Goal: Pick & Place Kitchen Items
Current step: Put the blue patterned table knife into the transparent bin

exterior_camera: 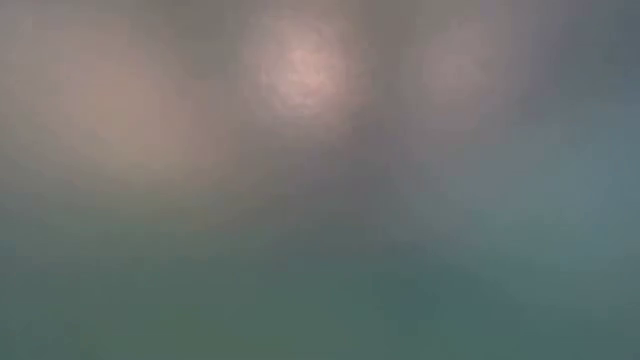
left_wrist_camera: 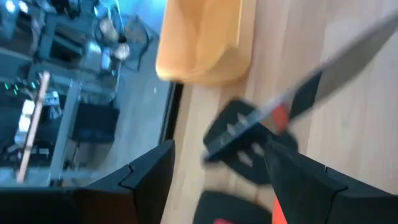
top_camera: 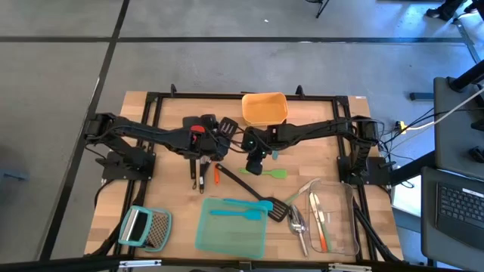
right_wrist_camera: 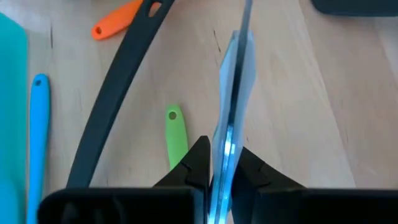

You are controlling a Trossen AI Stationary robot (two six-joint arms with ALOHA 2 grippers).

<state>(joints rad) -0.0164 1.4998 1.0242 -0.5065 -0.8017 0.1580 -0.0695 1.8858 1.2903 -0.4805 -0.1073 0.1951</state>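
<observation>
A: Presently, left gripper (top_camera: 203,168): fingers spread, nothing held; a black turner (left_wrist_camera: 239,134) lies on the table (top_camera: 174,196) just beyond it.

B: Right gripper (right_wrist_camera: 214,171): clamped on a silver utensil (right_wrist_camera: 235,93), mid-table, near the green spatula (right_wrist_camera: 176,134).

The low view is a wash of soft grey, pink and green; nothing in it can be made out.

In the left wrist view, motion blur smears the orange container (left_wrist_camera: 202,43), whose upper part runs off the picture's edge, and the black slotted turner (left_wrist_camera: 239,134) beside it. A long silver blade or handle (left_wrist_camera: 348,59) leaves the frame, so what it is cannot be told.

In the right wrist view, the silver utensil (right_wrist_camera: 235,93) pinched in the right tool (right_wrist_camera: 219,171) is cut off at both ends. The green spatula handle (right_wrist_camera: 176,138) disappears behind that tool, and the blue handle (right_wrist_camera: 37,143) and black handle (right_wrist_camera: 115,93) run out of frame.

From above, the cutlery inside the clear container (top_camera: 333,219) is too small to sort.
</observation>
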